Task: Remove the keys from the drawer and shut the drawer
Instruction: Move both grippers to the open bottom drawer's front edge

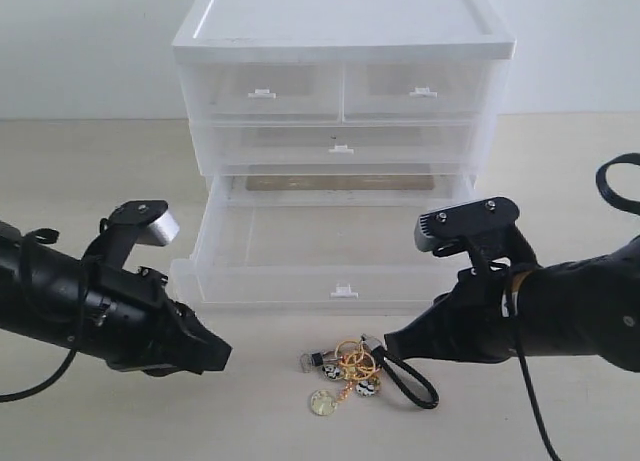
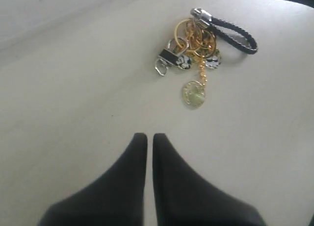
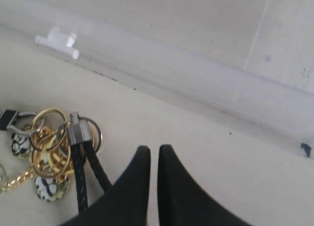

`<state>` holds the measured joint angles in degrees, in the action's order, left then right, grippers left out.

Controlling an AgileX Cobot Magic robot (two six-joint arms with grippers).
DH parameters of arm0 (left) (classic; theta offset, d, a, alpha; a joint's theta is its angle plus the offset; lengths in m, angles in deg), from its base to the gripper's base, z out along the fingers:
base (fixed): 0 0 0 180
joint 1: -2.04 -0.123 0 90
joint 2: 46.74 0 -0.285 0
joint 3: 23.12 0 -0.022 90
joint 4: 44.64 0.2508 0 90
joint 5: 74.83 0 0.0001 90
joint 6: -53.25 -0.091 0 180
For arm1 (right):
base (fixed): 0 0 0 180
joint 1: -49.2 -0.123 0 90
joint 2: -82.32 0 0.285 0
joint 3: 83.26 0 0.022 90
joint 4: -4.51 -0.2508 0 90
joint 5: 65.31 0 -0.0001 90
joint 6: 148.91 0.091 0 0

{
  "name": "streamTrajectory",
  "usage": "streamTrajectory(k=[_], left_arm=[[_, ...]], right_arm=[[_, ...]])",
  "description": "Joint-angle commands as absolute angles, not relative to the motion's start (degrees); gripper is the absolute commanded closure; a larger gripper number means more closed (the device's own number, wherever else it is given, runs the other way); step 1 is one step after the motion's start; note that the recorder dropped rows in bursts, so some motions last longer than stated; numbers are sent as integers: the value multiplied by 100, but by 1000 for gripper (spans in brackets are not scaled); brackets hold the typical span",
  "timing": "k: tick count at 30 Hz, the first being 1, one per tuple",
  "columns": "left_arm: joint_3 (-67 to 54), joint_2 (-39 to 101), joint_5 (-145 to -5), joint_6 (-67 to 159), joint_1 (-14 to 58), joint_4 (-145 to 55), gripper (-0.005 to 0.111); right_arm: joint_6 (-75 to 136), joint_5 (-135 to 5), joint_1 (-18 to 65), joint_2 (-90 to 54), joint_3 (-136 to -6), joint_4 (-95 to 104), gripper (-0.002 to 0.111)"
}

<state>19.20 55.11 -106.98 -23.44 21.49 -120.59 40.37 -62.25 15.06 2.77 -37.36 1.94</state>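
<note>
The keys [image 1: 345,369] lie on the table [image 1: 120,421], outside the drawer, between the two claws and much closer to the right one. Nearest the camera is the gold disc [image 1: 321,402], on a short chain that runs back to the rings. The bunch's long axis runs from claw to claw, about parallel with the drawer front. A silver clip [image 1: 312,361] is at the end toward the left claw. The black cord loop [image 1: 412,383] is at the end toward the right claw, where it passes just beneath the fingers.

The right claw [image 1: 388,347] is closed to a thin slit and grips nothing. Its tips sit right at the cord's silver cap. In the wrist view the cord runs beside the outer face of one finger, not between the two; whether they touch I cannot tell. The left claw [image 1: 226,355] is likewise closed to a slit and empty. It is low over the table, its tips pointing at the keys but well apart from them.

Beyond the keys and both claws, the drawer [image 1: 300,251] stands pulled out of the cabinet [image 1: 340,41]. Its front wall is near the keys, and its tab [image 1: 344,291] is just past the rings. The tiers above it are pushed in.
</note>
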Motion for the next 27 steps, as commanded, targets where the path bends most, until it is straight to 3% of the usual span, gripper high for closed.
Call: streamTrajectory(k=[1, 27], left_arm=[[1679, 5766, -10277, -2437, 2253, -12199, 103], [333, 6834, -9404, -2525, 2253, -12199, 103]], right_arm=[[4060, -5845, 1538, 500, -3900, 187, 108], [4009, -5802, 1550, 1133, -4806, 187, 108]])
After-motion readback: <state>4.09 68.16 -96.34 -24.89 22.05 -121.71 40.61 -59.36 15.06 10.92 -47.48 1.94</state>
